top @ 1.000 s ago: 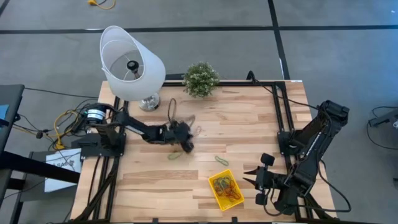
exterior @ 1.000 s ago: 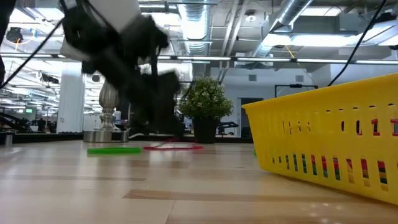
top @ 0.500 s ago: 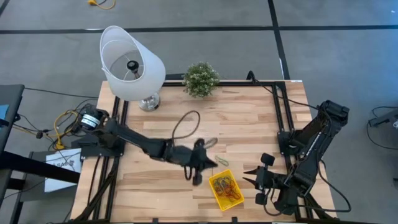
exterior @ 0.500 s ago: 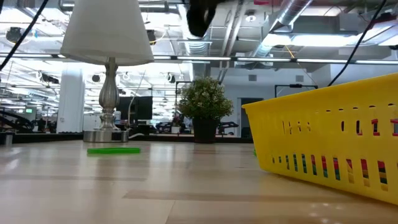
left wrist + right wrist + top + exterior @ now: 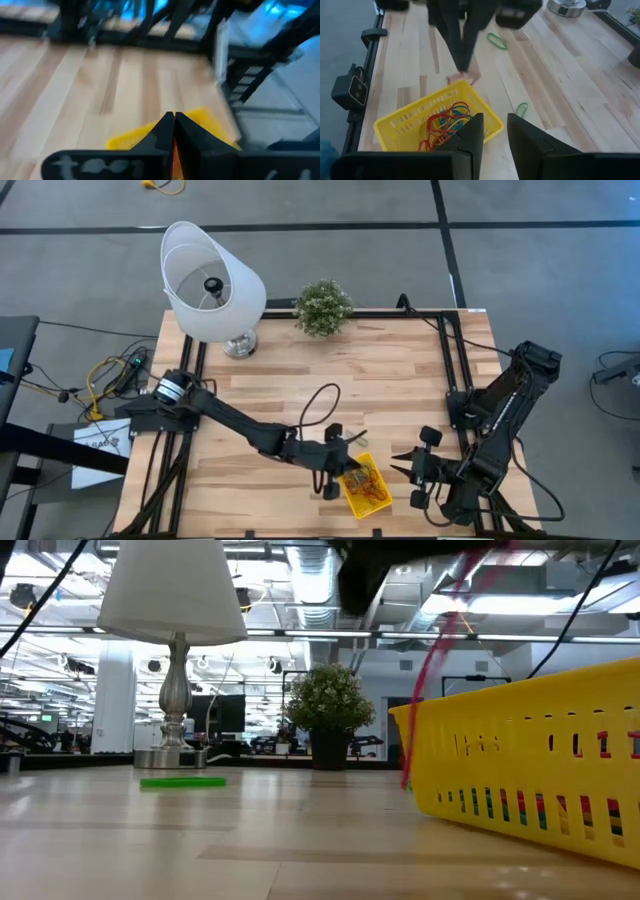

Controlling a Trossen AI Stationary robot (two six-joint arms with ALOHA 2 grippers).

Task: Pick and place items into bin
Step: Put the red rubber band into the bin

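The left gripper (image 5: 338, 470), fingers pinched on a thin floppy red loop (image 5: 430, 690), hangs at the small yellow plastic bin (image 5: 363, 486)'s ten o'clock rim. The step is delivery; next it likely must release over the bin. The right gripper (image 5: 412, 476), parted, waits at the bin's three o'clock. The loop's held end is hidden.

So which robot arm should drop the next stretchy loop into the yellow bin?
Probably the left. The left gripper is shut on a red loop at the bin's edge, so it only needs to let go. The right gripper waits open beside the bin, holding nothing.
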